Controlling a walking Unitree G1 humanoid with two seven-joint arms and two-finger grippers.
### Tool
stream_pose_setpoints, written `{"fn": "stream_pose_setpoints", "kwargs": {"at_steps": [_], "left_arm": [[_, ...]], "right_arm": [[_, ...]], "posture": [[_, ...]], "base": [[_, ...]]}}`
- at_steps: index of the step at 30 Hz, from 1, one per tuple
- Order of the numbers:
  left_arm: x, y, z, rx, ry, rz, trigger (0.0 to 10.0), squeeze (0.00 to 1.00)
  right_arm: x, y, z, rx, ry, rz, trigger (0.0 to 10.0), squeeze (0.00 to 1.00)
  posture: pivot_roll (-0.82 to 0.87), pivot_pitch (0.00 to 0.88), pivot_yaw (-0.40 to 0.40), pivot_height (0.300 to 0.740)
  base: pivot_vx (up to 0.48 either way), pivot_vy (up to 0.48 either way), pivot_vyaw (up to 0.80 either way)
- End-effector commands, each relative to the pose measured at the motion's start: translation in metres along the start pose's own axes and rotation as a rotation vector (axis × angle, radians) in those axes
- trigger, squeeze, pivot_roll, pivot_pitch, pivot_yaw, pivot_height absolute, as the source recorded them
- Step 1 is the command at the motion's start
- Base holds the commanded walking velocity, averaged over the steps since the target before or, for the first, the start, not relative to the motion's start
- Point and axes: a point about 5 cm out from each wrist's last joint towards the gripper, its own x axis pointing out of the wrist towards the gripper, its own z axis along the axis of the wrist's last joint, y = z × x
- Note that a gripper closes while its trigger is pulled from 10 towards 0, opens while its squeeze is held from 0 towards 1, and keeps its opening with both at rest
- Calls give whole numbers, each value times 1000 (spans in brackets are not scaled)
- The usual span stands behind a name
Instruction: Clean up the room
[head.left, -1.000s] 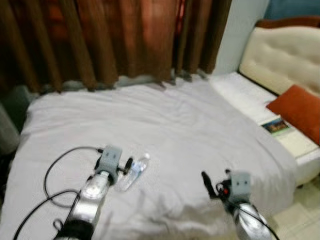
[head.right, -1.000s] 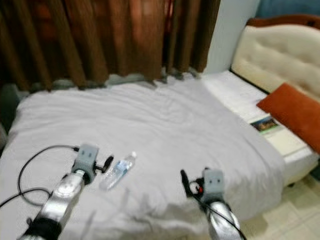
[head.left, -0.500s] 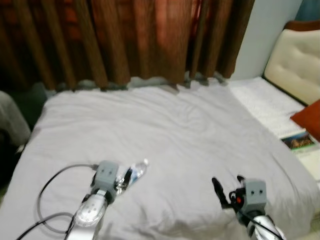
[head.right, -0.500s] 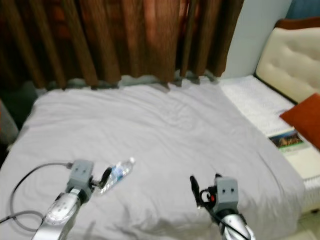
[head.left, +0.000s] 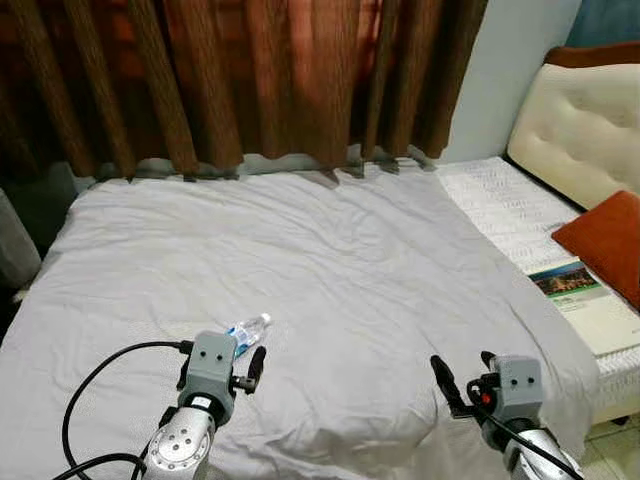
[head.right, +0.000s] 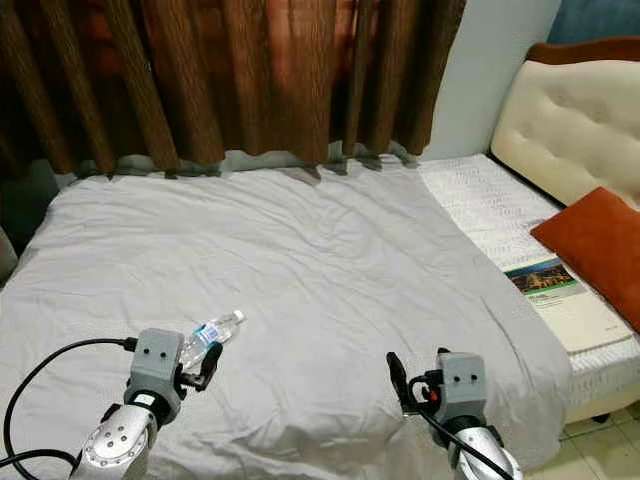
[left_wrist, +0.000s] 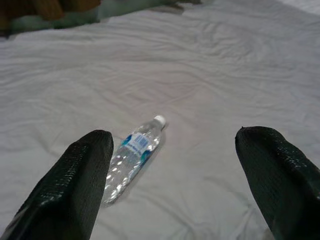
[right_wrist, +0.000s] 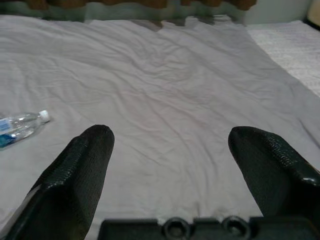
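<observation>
On the grey bed (head.left: 380, 260), a clear water bottle (head.left: 246, 330) lies on its side just ahead of the left tool (left_wrist: 175, 187), spread wide and empty, seemingly lined up for a pickup; the right tool (right_wrist: 170, 180) waits open, holding nothing.

a wide bed (head.left: 330, 250) under a wrinkled grey sheet takes up most of the room. brown curtains (head.left: 250, 80) hang just behind its far edge. at the bed's right end stands a cream tufted headboard (head.left: 575, 125), with an orange pillow (head.left: 605, 240) just below it. a booklet (head.left: 567, 279) lies flat on the white strip beside that pillow.
</observation>
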Motion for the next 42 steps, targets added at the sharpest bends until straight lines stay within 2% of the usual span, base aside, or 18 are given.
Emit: {"fn": "stream_pose_setpoints", "kwargs": {"at_steps": [1, 4, 14, 23, 26, 29, 30, 31, 32, 34, 36, 38, 39, 42], "left_arm": [[0, 5, 5, 11, -10, 25, 10000, 0], [4, 6, 6, 41, -2, 34, 10000, 0], [9, 5, 11, 46, -3, 22, 10000, 0], [25, 10, 12, 64, 20, -10, 10000, 0], [30, 10, 7, 97, 54, -38, 10000, 0], [44, 20, -1, 169, 101, -54, 10000, 0], [51, 30, -6, 207, 135, -61, 10000, 0], [56, 37, -9, 229, 158, -65, 10000, 0], [59, 45, -15, 274, 206, -69, 10000, 0], [61, 50, -19, 302, 236, -70, 10000, 0], [61, 68, -27, 386, 302, -56, 10000, 0], [61, 85, -28, 452, 337, -32, 10000, 0], [61, 93, -26, 495, 342, -18, 10000, 0], [66, 107, -15, 559, 322, 10, 10000, 0]], "right_arm": [[4, 3, 0, 2, 7, 21, 10000, 0], [6, 6, 0, 1, 8, 35, 10000, 0], [11, 8, 0, -23, 11, 38, 10000, 0], [12, 16, 3, -24, -11, 52, 10000, 0], [9, 18, 4, -22, -15, 56, 10000, 0], [4, 19, 2, -23, 0, 63, 10000, 0], [-1, 19, 1, -25, 10, 69, 10000, 0], [-4, 19, 0, -27, 17, 74, 10000, 0], [-10, 19, -1, -28, 27, 78, 10000, 0], [-14, 19, -1, -29, 34, 80, 10000, 0], [-35, 19, 1, -36, 56, 87, 10000, 0], [-56, 22, 1, -38, 85, 95, 10000, 0], [-69, 23, 3, -38, 104, 96, 10000, 0], [-91, 26, 5, -33, 146, 97, 10000, 0]], "posture": [[-3, 0, -50, 740], [0, 0, -48, 740], [-3, 0, -46, 740], [-25, 0, -37, 740], [-38, 19, -38, 740], [-53, 65, -45, 740], [-68, 103, -51, 740], [-68, 103, -51, 740], [-83, 160, -60, 740], [-83, 160, -60, 740], [-143, 309, -72, 740], [-170, 375, -77, 740], [-201, 450, -81, 740], [-219, 478, -92, 740]], "base": [[472, 0, 513], [472, 0, 529], [472, 0, 304], [479, 0, 0], [480, 0, 0], [0, 0, 0], [0, 0, 0], [0, 0, 0], [0, 0, 0], [0, 0, 0], [0, 0, 0], [0, 0, 0], [0, 0, 0], [0, 0, 0]]}}
